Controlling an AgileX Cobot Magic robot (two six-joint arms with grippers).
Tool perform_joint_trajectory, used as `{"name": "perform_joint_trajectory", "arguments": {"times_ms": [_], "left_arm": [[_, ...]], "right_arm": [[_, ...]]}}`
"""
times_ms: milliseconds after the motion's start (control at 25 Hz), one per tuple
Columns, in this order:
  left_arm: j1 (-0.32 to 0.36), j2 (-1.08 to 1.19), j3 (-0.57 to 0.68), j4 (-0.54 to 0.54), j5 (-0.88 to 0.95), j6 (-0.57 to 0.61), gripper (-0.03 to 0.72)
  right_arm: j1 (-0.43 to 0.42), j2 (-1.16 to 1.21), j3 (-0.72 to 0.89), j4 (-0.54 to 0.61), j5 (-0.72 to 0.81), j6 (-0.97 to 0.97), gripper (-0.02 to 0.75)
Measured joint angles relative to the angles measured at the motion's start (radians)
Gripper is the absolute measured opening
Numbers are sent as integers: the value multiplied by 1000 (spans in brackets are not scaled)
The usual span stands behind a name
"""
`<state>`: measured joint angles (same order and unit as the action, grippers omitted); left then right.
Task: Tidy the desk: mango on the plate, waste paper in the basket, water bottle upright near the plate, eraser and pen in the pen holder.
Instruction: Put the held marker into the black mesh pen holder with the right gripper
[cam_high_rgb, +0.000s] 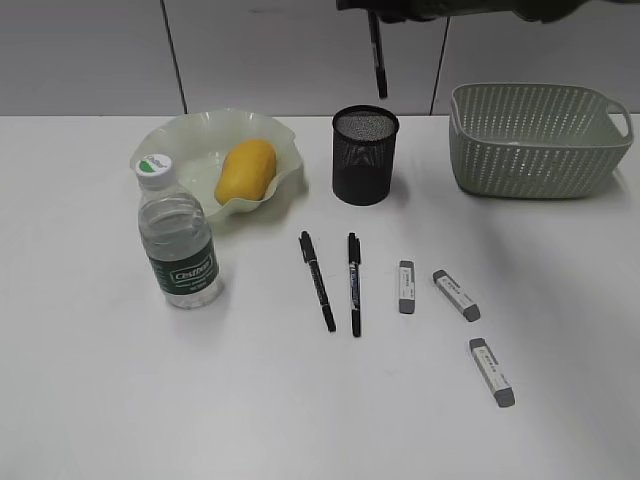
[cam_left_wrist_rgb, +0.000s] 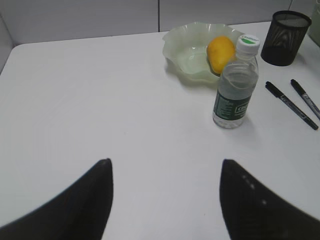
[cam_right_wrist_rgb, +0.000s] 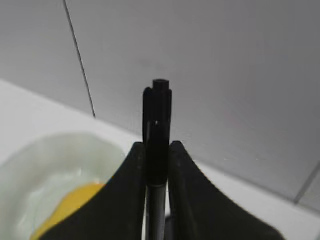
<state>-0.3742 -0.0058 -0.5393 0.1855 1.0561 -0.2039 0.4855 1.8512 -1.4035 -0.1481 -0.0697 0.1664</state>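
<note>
Your right gripper (cam_right_wrist_rgb: 157, 165) has its jaws pinching a black pen (cam_right_wrist_rgb: 158, 130), held upright high above the pen holder (cam_high_rgb: 365, 155) at the back of the bench (cam_high_rgb: 300, 400). Your left gripper (cam_left_wrist_rgb: 165, 200) hangs high over bare bench, jaws spread, nothing between them. Mango (cam_high_rgb: 246, 170) lies in the plate (cam_high_rgb: 180, 140); water bottle (cam_high_rgb: 180, 245) stands upright just in front of it. Two more pens (cam_high_rgb: 335, 282) and three erasers (cam_high_rgb: 455, 295) lie loose in front of the holder. Basket (cam_high_rgb: 540, 140) sits far right.
</note>
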Motion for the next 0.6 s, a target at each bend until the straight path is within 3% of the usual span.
{"name": "perform_joint_trajectory", "arguments": {"times_ms": [120, 240, 480, 600], "left_arm": [[0, 0, 0, 0, 0, 0, 498], [0, 0, 0, 0, 0, 0, 498], [0, 0, 0, 0, 0, 0, 496], [0, 0, 0, 0, 0, 0, 496]], "right_arm": [[-17, 78, 36, -48, -296, -17, 105], [-45, 189, 40, -38, -442, -40, 105], [-77, 332, 47, 54, -483, -72, 105], [-77, 341, 48, 58, -450, -72, 185]]}}
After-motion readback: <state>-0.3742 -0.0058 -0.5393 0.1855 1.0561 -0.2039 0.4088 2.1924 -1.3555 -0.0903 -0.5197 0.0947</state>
